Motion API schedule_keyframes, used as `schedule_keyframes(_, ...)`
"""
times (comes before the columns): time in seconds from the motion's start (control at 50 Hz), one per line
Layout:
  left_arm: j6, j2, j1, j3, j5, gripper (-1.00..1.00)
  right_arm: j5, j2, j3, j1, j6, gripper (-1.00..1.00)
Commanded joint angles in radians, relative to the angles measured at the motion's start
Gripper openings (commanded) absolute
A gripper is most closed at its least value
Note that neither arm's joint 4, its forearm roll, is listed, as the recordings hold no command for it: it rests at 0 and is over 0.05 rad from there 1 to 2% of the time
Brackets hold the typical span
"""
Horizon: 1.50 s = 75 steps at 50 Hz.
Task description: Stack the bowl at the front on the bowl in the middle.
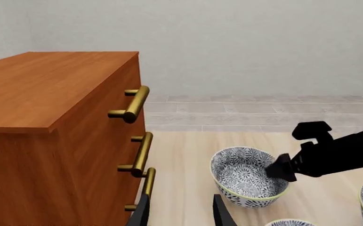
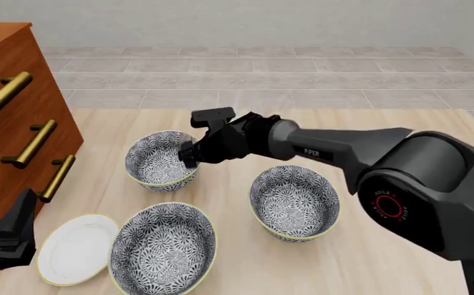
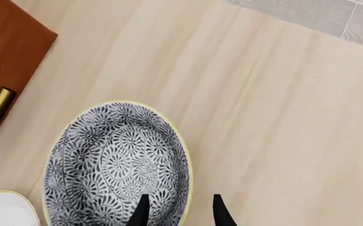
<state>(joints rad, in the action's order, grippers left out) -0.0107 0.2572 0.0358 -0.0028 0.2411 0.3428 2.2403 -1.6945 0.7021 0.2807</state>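
1. Right hand (image 2: 189, 153) at far bowl's (image 2: 161, 161) rim, one finger inside, one outside, slightly apart; grip can't tell.
2. Left hand (image 1: 180, 213) open, mostly cut off.
3. Front bowl (image 2: 165, 247) upright on worktop (image 2: 401, 258), beside plate (image 2: 74, 248); middle bowl (image 2: 294, 201) upright, right of it.

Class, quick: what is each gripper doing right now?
Left gripper: open, holding nothing.
Right gripper: open, fingers straddling the rim of the far left bowl, not yet gripping.

Fingertips (image 3: 142, 209) astride bowl (image 3: 115, 160) rim — seemingly

Wooden dresser (image 2: 7, 117), white plate (image 2: 72, 249), third bowl (image 2: 158, 161).
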Motion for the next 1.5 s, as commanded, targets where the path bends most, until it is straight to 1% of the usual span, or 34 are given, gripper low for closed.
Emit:
schedule_keyframes(0.02, 0.002, -0.013, -0.002, 0.000, -0.013, 1.00, -0.032, 0.007, 0.034, 0.003, -0.012, 1.00)
schedule_keyframes(0.06, 0.003, -0.013, -0.002, 0.000, -0.013, 1.00, -0.034, 0.002, 0.041, 0.007, -0.008, 1.00)
schedule_keyframes(0.08, 0.003, -0.013, -0.003, 0.000, -0.014, 1.00, -0.042, -0.003, 0.049, 0.005, -0.016, 1.00)
schedule_keyframes(0.18, 0.002, -0.045, -0.002, 0.001, -0.045, 1.00, -0.055, -0.010, 0.065, 0.012, -0.013, 1.00)
schedule_keyframes(0.22, 0.003, -0.051, -0.003, 0.001, -0.051, 1.00, -0.070, -0.019, 0.080, 0.009, -0.023, 1.00)
schedule_keyframes(0.34, 0.002, -0.069, -0.005, 0.002, -0.071, 1.00, -0.101, -0.033, 0.118, 0.023, -0.023, 1.00)
schedule_keyframes(0.42, 0.002, -0.078, -0.003, 0.001, -0.079, 1.00, -0.107, -0.035, 0.124, 0.026, -0.024, 1.00)
schedule_keyframes(0.56, 0.003, -0.062, -0.004, 0.001, -0.062, 1.00, -0.113, -0.037, 0.130, 0.030, -0.016, 1.00)
schedule_keyframes(0.64, 0.004, 0.001, -0.006, 0.000, -0.003, 1.00, -0.113, -0.037, 0.129, 0.031, -0.012, 1.00)
schedule_keyframes(0.76, 0.005, 0.001, -0.006, 0.000, -0.002, 1.00, -0.121, -0.043, 0.137, 0.016, -0.033, 1.00)
schedule_keyframes(0.84, 0.006, -0.012, -0.007, -0.002, -0.015, 1.00, -0.117, -0.041, 0.132, 0.011, -0.038, 1.00)
schedule_keyframes(0.92, 0.008, 0.004, -0.006, -0.003, 0.000, 1.00, -0.118, -0.040, 0.132, 0.012, -0.035, 1.00)
schedule_keyframes(0.94, 0.009, 0.005, -0.005, -0.004, 0.001, 1.00, -0.116, -0.039, 0.131, 0.013, -0.032, -1.00)
schedule_keyframes(1.18, 0.012, -0.033, -0.010, -0.004, -0.035, 1.00, -0.120, -0.041, 0.133, 0.012, -0.025, -1.00)
schedule_keyframes(1.4, 0.011, -0.029, -0.012, -0.001, -0.031, 1.00, -0.127, -0.057, 0.141, 0.004, -0.014, -1.00)
schedule_keyframes(1.42, 0.010, 0.008, -0.013, -0.002, 0.005, 1.00, -0.128, -0.067, 0.146, 0.005, -0.013, -1.00)
schedule_keyframes(1.5, 0.009, 0.058, -0.013, -0.002, 0.054, 1.00, -0.130, -0.086, 0.152, 0.000, -0.012, -1.00)
